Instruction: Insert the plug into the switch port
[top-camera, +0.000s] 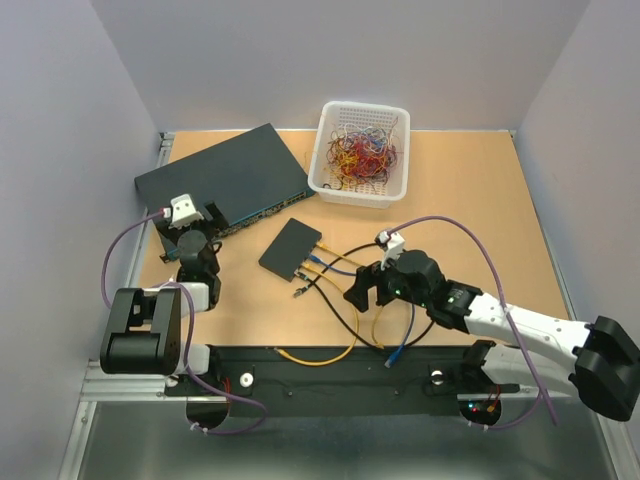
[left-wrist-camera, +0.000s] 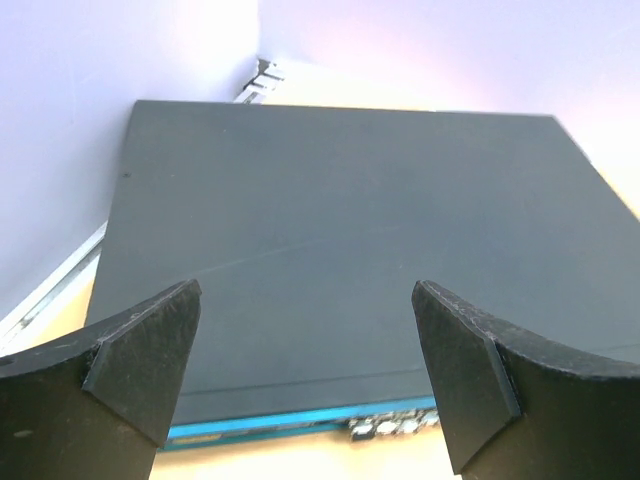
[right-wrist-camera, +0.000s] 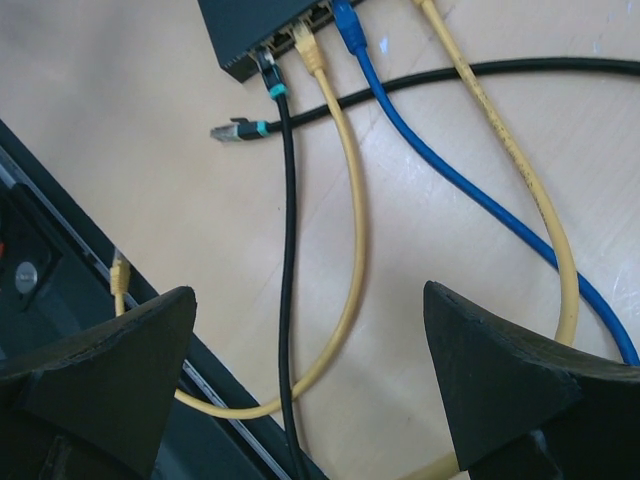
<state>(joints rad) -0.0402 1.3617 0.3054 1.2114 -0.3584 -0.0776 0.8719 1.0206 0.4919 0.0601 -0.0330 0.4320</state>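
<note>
The small black switch (top-camera: 291, 248) lies flat mid-table; its port edge (right-wrist-camera: 262, 52) faces my right gripper. A black, a yellow and a blue cable are plugged into that row. A loose plug (right-wrist-camera: 232, 131) on a black cable with a teal ring lies on the wood just short of the switch, also seen from above (top-camera: 299, 293). My right gripper (right-wrist-camera: 308, 300) hovers open over the cables, short of the plug, holding nothing (top-camera: 360, 290). My left gripper (left-wrist-camera: 307, 290) is open and empty, facing the large dark box (left-wrist-camera: 330, 250).
The large dark blue-grey box (top-camera: 225, 178) lies at the back left, its blue port edge (left-wrist-camera: 300, 423) toward my left gripper. A white basket (top-camera: 331, 186) of coloured wires stands at the back. Yellow, blue and black cables (right-wrist-camera: 350, 220) loop toward the black base rail (top-camera: 330, 380).
</note>
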